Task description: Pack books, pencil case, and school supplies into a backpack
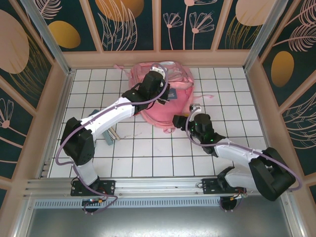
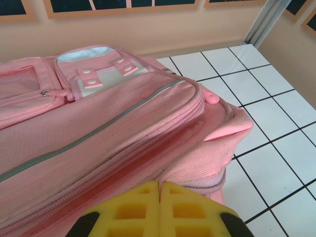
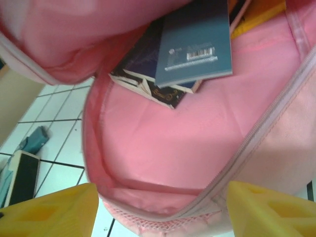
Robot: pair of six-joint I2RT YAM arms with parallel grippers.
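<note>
The pink backpack [image 1: 165, 91] lies at the back middle of the tiled floor, its main compartment open toward the near side. My left gripper [image 2: 159, 185] is shut on a fold of the backpack's pink fabric near the zip, holding the flap up. My right gripper [image 3: 162, 190] stands open at the mouth of the bag, one yellow finger on each side of the lower rim, gripping nothing. Inside lie the books: a teal one with a barcode [image 3: 197, 44] on top of a dark navy one [image 3: 143, 71], and a yellow edge [image 3: 261, 15] behind them.
On the floor left of the bag lie a grey-teal oblong [image 3: 34, 140] and a dark flat item with a tan edge [image 3: 22, 177]; from above they show beside the left arm [image 1: 111, 134]. Wooden walls [image 1: 59, 94] ring the white tiles.
</note>
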